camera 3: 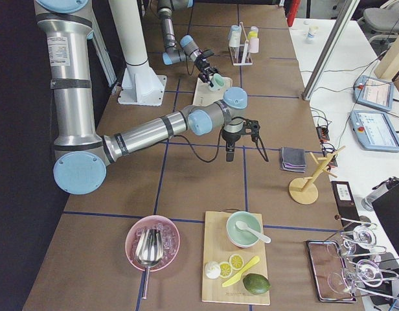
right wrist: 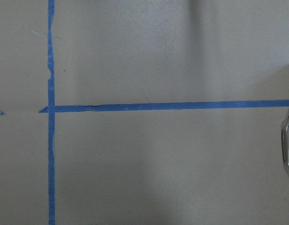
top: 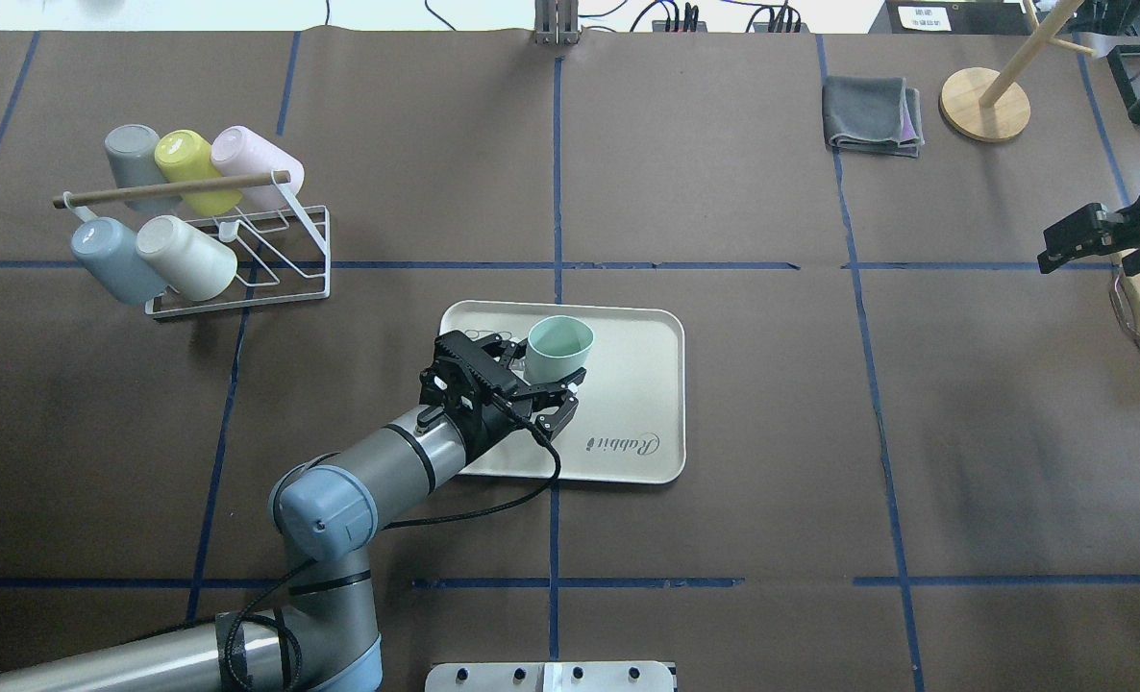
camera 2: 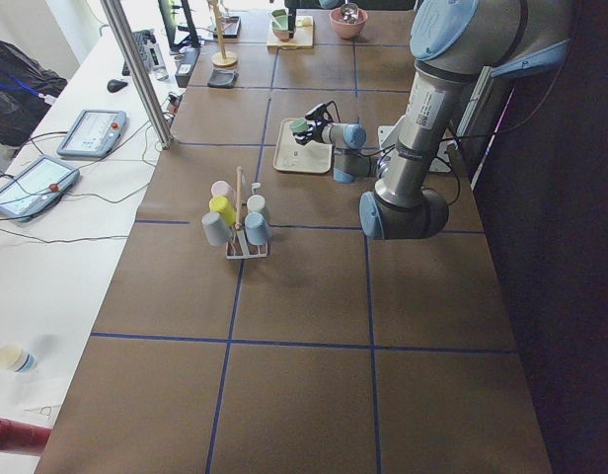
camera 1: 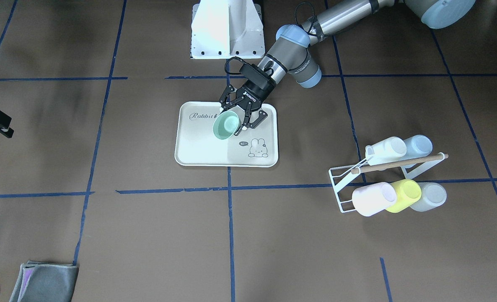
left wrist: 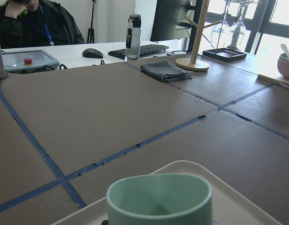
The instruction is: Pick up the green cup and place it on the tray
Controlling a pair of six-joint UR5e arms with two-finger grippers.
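Two fingers of left gripper (top: 551,367) clasped green cup (top: 560,341) over tray (top: 639,384); we couldn't see cup base or contact. Right gripper (top: 1057,252) small, dark; its jaws stood apart.

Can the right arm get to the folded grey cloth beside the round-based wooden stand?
Probably yes. The right gripper hangs over the table; nothing stands between it and the folded grey cloth, and the round-based wooden stand sits beside the cloth, off the path.

Bright even overhead light, soft shadow across the tray (camera 1: 236,156), window (left wrist: 280,18) glare at 1 o'clock of left wrist view, near green cup (left wrist: 158,197) slightly soft.
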